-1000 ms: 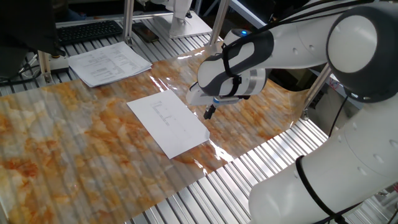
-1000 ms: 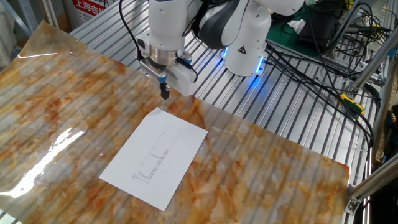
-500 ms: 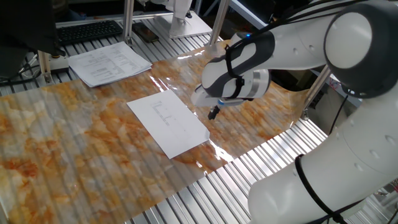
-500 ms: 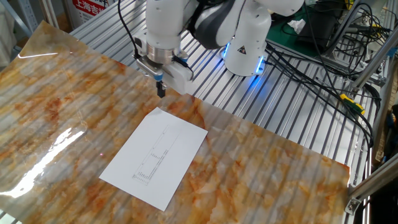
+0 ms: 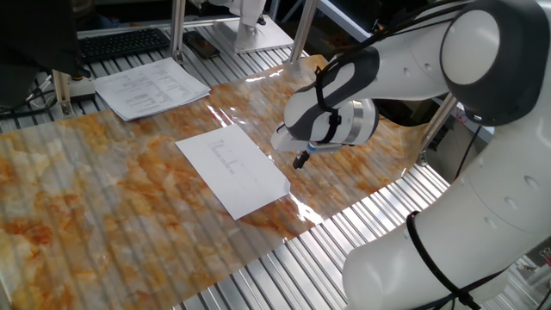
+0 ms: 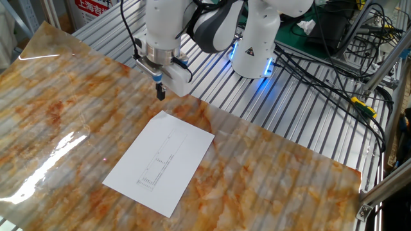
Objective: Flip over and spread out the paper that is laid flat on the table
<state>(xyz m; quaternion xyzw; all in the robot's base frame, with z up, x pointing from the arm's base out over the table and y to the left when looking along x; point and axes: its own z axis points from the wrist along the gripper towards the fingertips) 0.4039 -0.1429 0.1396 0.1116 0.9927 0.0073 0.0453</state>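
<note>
- The paper (image 6: pixel 160 163) lies flat on the table (image 6: pixel 58 96), with its faint grey printed lines facing up.
- The table has silvery metal slats and is covered with a glossy sheet of orange and grey marble pattern; the paper rests fully on this sheet.
- In the other fixed view, one corner of the paper points toward the robot base (image 6: pixel 257 45), and the long sides run diagonally away from it.
- The gripper (image 6: pixel 160 94) hangs in the air above the table, near that corner of the paper but to the side of it, not over the sheet itself.
- The gripper does not touch the paper, and it holds nothing.
- The dark fingertips point down; they look pressed close together, with no gap visible between them in either view.
- In one fixed view the gripper (image 5: pixel 300 160) is beside the paper (image 5: pixel 233 171), next to the long edge that faces the arm.
- A stack of printed pages (image 5: pixel 151 87) lies beyond the paper, well apart from it, partly on the bare slats.
- A black keyboard (image 5: pixel 123 42) is further behind this stack.
- Black cables (image 6: pixel 321 70) lie on the slats beside the robot base, well apart from the paper.
</note>
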